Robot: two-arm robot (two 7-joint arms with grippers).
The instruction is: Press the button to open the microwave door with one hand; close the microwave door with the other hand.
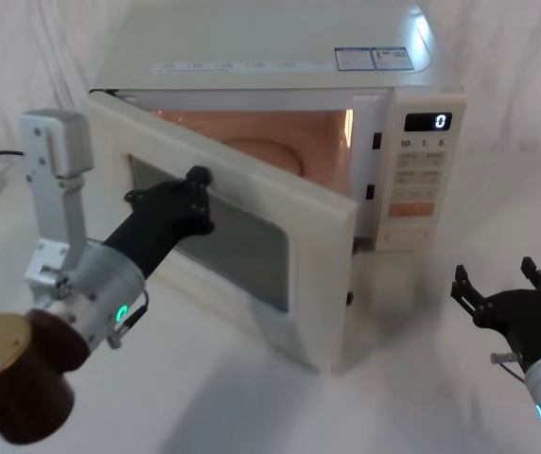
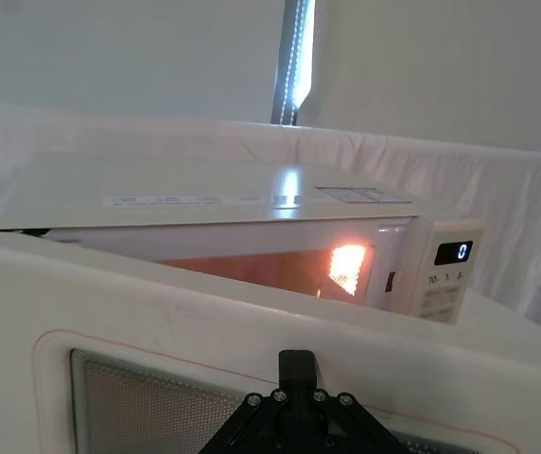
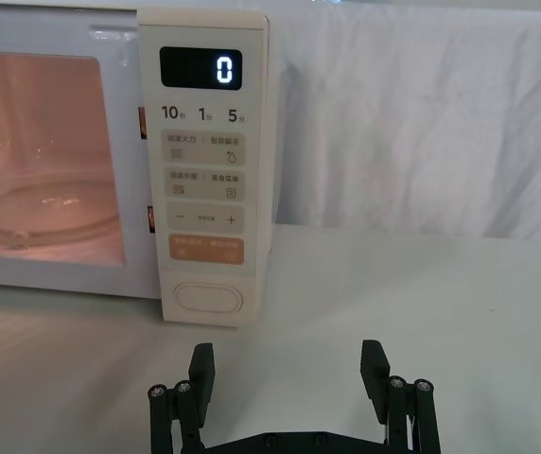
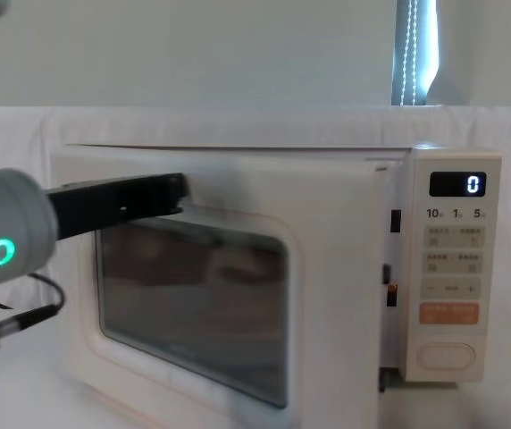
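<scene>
Two grippers are mine: the left gripper (image 1: 195,194), whose jaw state I cannot tell, presses against the frame above the window of the half-open microwave door (image 1: 252,274), while my right gripper (image 1: 497,288) hovers with jaws spread wide, well short of the button (image 3: 208,298) low on the control panel (image 3: 204,161).

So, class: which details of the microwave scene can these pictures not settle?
- Left gripper fingers: hidden against the microwave door in head view; chest view blurred.
- Small key labels above the button: too small to read.
- Right gripper base: cut off by the right wrist view's edge.
</scene>
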